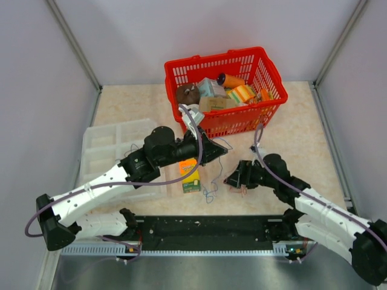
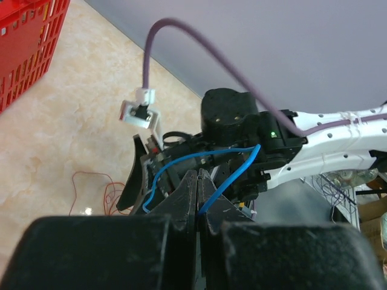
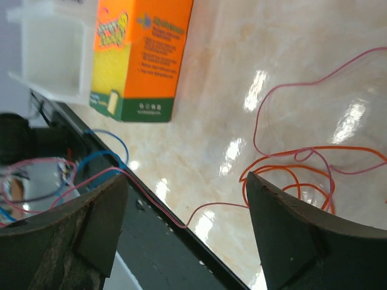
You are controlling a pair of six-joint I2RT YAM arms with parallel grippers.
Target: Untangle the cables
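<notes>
The left gripper (image 2: pixel 198 181) pinches the blue cable (image 2: pixel 239 169) aloft — likely so the right gripper (image 3: pixel 186 181), jaws spread, can pull the orange cable (image 3: pixel 314 148) free on the worktop (image 3: pixel 242 60).

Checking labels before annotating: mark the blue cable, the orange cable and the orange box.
blue cable (image 2: pixel 242 166), left wrist view, on its right-hand strand.
orange cable (image 3: pixel 314 147), right wrist view, on the upper strand of the loops.
orange box (image 3: pixel 142 54), right wrist view, on its printed front face.

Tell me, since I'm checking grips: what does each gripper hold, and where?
Left gripper pinches the blue cable partway along its length; right gripper is open, holding nothing.
</notes>
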